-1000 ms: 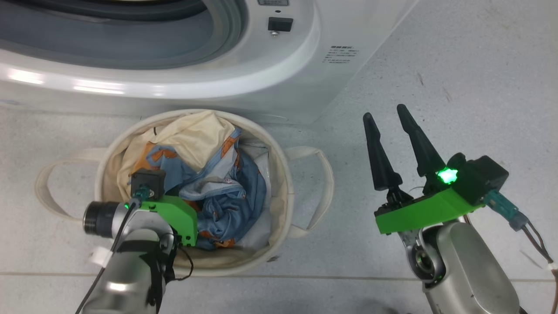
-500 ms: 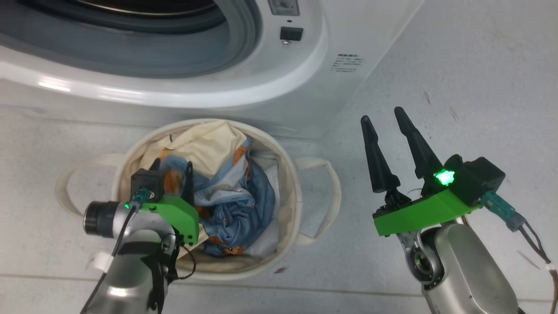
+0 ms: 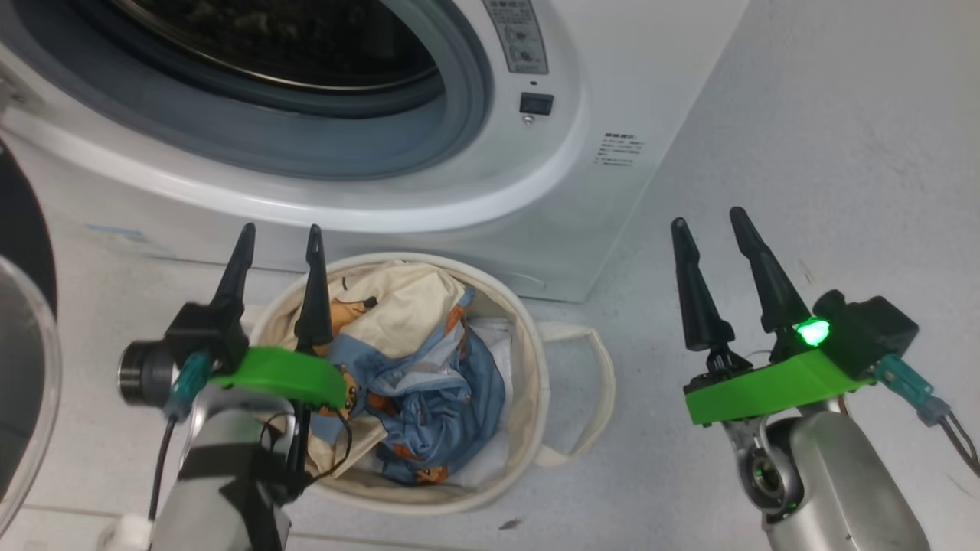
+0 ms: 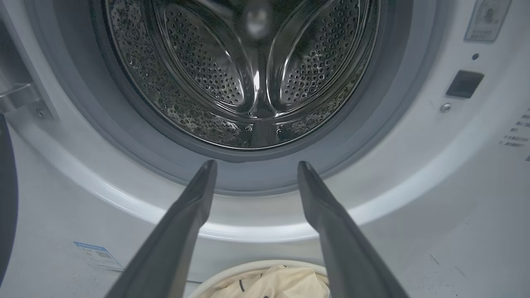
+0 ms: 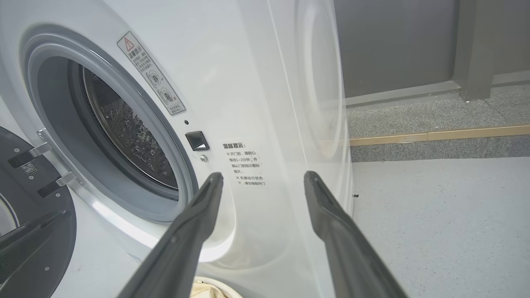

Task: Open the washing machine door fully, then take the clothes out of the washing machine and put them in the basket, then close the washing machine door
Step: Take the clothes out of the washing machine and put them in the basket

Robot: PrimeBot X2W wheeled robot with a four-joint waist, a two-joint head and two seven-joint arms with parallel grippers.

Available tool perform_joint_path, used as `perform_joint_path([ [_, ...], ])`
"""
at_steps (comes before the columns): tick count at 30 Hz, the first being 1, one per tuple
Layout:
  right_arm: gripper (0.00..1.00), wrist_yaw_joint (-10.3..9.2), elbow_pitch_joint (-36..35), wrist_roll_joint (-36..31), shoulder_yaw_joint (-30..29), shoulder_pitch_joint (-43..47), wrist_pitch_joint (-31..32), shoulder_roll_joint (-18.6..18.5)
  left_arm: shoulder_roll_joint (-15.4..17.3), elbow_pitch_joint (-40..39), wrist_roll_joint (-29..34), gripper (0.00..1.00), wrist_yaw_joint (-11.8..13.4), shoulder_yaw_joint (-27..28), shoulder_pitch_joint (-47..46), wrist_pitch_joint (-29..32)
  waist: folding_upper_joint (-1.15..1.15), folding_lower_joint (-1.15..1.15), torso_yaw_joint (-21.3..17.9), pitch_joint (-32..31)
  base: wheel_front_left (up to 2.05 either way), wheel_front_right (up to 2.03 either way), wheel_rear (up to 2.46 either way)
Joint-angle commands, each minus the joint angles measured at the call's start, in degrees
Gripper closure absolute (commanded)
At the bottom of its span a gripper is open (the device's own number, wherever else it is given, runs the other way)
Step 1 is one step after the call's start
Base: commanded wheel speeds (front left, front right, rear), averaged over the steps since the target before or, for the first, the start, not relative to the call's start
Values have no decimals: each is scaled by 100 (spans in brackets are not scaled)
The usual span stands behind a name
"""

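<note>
Clothes (image 3: pixel 417 367) near left claw (image 3: pixel 280 228) (in basket (image 3: pixel 534 398))

Printed notice (image 5: pixel 244 164) headed 温馨提示 on the washing machine (image 5: pixel 265 62) front, warning-triangle label (image 5: pixel 151 74) above it, print illegible

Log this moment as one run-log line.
door: open | washing machine: drum looks empty | clothes: in basket | left gripper: open, empty, at basket's left rim | right gripper: open, empty, right of basket | next: likely close door

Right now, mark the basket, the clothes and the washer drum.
basket (image 3: pixel 532 375), head view, right side wall.
clothes (image 3: pixel 452 383), head view, blue bear-print fold.
washing machine drum (image 4: pixel 194 66), left wrist view, perforated steel wall.
</note>
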Motion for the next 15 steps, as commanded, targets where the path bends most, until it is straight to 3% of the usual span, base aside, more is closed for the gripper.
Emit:
perform_joint_path([
  [1,0,2,-217,-7,38,48,-70,33,99,-531,-3,0,-10,239,204,-68,0,0,80,-125,0,0,0],
  [5,0,2,-254,48,-57,118,-70,33,86,-1156,20,0,34,340,558,-68,0,0,130,-268,0,0,0],
  [15,0,2,-265,100,-75,311,-70,33,75,-1882,-17,0,117,349,1208,-68,0,0,136,-537,0,0,0],
])
